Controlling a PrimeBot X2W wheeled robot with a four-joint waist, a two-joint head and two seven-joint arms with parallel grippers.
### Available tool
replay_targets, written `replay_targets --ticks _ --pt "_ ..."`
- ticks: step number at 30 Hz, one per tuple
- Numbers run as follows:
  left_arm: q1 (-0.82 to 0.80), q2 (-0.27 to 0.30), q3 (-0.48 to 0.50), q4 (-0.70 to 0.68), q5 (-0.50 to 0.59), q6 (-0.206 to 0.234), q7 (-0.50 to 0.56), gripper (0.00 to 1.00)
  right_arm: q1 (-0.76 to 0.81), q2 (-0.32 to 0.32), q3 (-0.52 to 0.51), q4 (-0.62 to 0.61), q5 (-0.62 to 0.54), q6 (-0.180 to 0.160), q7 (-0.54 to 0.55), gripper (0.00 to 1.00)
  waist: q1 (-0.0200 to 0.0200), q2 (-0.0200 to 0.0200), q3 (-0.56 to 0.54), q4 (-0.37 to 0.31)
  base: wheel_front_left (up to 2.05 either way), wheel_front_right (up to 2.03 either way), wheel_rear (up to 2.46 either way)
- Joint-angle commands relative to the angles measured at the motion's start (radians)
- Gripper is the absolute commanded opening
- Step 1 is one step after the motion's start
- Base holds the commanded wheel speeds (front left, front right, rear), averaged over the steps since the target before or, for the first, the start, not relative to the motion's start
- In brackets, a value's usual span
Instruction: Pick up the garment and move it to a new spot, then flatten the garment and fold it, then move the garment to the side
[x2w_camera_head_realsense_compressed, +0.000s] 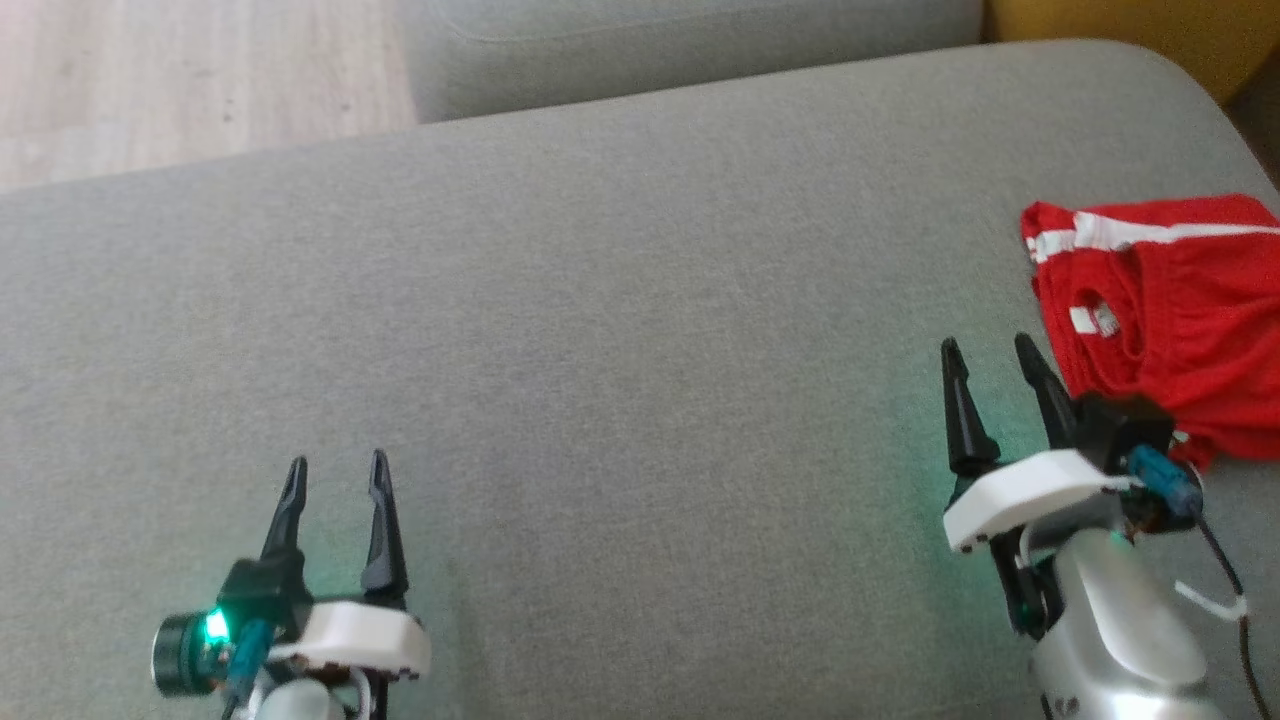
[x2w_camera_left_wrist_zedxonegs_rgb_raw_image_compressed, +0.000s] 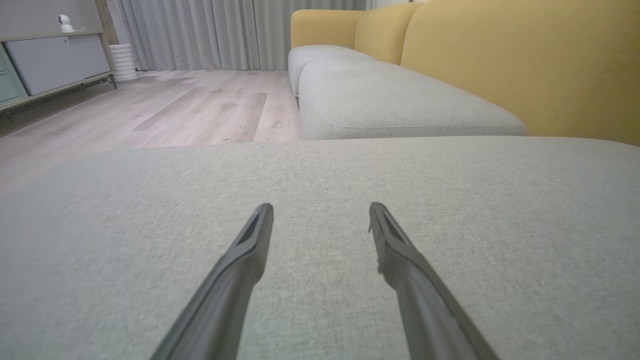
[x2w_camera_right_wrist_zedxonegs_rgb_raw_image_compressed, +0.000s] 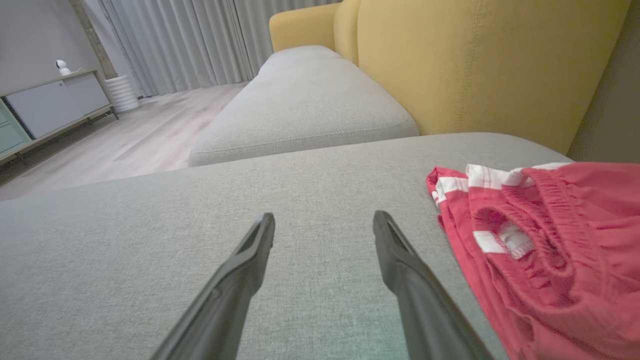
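**Red shorts folded beside the right jaws; both pairs of jaws released**

The red shorts (x2w_camera_head_realsense_compressed: 1170, 300), white-striped with the elastic waistband showing, lie folded in a compact, layered stack on the grey seat cushion (x2w_camera_head_realsense_compressed: 600, 300), off to the right of the right jaws. In the right wrist view they sit just beyond the right-hand finger (x2w_camera_right_wrist_zedxonegs_rgb_raw_image_compressed: 420, 285), not between the two fingers. In the head view the wrist behind those jaws overlaps the lower hem of the shorts, and I cannot tell whether it touches the cloth. The left jaws hang well apart from the shorts, far to the other side, with grey cushion fabric between and ahead of their fingers.

Both pairs of jaws stand spread wide and grasp nothing.

How far along the task is stays open, in my judgement. The shorts rest toward one end of the cushion, away from its broad middle. That fits a garment already set aside and let go. Yet the layers are rumpled and the waistband gapes. That fits just as well a garment waiting to be lifted. What does show is that the shorts are not spread flat, folded edges are visible, and neither pair of jaws has hold of them.
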Motion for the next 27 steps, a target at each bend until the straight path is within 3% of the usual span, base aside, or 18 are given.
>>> replay_targets --ticks 1,13,26,27 --pt "0.0 0.004 0.036 -0.02 -0.006 0.001 -0.005 1.0 -0.003 0.003 0.028 -0.034 0.009 -0.001 -0.011 1.0 0.0001 -0.0001 -0.017 0.014 0.0 0.0 0.0" --pt "0.045 0.004 0.044 -0.008 -0.025 0.012 -0.005 1.0 0.067 0.003 0.053 -0.035 0.026 -0.001 -0.011 1.0 0.0001 -0.0001 -0.075 0.054 0.0 0.0 0.0" --pt "0.074 0.004 0.05 -0.031 -0.048 -0.023 -0.005 1.0 0.08 0.004 0.074 -0.03 0.043 -0.001 -0.011 1.0 0.0001 -0.0001 -0.087 0.077 0.0 0.0 0.0" --pt "0.075 0.004 0.051 -0.034 -0.049 -0.026 -0.005 0.0 0.079 0.004 0.074 -0.031 0.044 -0.001 -0.011 0.0 0.0001 -0.0001 -0.087 0.076 0.0 0.0 0.0"
